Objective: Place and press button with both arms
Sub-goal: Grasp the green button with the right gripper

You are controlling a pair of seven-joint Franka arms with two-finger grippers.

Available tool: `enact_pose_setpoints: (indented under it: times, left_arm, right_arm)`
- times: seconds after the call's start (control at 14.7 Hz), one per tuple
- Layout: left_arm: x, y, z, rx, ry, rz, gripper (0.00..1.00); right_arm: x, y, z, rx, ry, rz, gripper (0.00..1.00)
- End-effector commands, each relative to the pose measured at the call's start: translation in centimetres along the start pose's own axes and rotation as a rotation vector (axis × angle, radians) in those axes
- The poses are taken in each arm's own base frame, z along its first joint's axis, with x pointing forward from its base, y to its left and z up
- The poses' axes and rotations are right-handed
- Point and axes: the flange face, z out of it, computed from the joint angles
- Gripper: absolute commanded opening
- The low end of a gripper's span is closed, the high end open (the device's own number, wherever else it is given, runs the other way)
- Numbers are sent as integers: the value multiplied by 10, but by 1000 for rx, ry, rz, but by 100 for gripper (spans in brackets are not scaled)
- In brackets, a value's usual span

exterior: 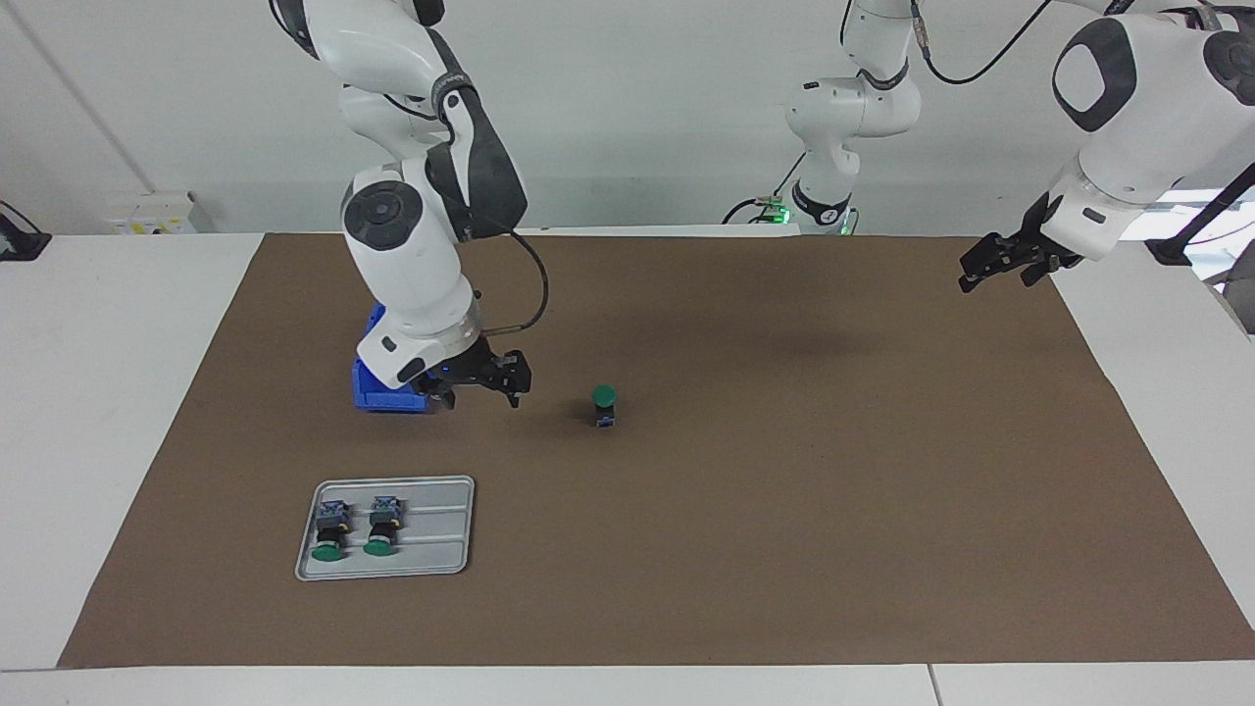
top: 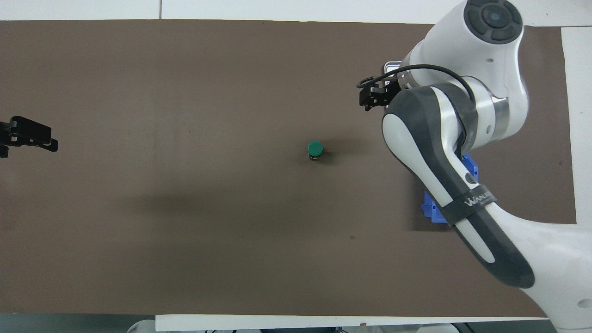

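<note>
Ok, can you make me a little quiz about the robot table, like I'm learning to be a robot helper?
1. True or false: the right arm's fingers are holding the upright button.
2. How many buttons lie in the grey tray? A) one B) two C) three
3. Fill the gap: the upright button's cap on top is coloured ____.

Key: 1 false, the fingers are open and empty beside it; 2 B; 3 green.
</note>
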Motion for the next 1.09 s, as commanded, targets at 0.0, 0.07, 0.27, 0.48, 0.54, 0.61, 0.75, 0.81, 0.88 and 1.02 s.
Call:
enact_pose_setpoints:
  times: [0.0, 0.07, 0.27, 0.48, 0.54, 0.61, 0.75, 0.81, 0.88, 1.02]
  left_arm:
    - [-4, 6, 0, 21, 22, 40, 100]
    - [-5, 8, 1, 23, 10, 46, 100]
    - [-8, 3, 2, 20, -18, 109, 100]
    - [-8, 3, 2, 20, -20, 107, 100]
    - [-8, 1, 2, 19, -21, 100, 100]
    - [-9, 2, 1, 19, -20, 101, 100]
    - [-10, -4, 1, 15, -21, 92, 100]
    - [-9, -4, 1, 17, -20, 92, 100]
    - [-9, -4, 1, 17, -20, 92, 100]
    - [-10, -2, 3, 15, -24, 95, 100]
  right_arm:
    - [1, -24, 17, 9, -8, 27, 92]
    - [-1, -33, 24, 6, -14, 26, 91]
    - [-4, -57, 38, 18, 5, 12, 91]
    - [-15, -87, 49, 24, 14, 9, 91]
    - [-20, -99, 52, 28, 20, 19, 90]
    - [-25, -113, 57, 33, 29, 26, 90]
    - [-31, -128, 68, 35, 33, 36, 90]
    - [-33, -131, 74, 30, 29, 34, 90]
    - [-35, -136, 84, 25, 24, 24, 89]
    - [-36, -136, 97, 13, 28, 15, 89]
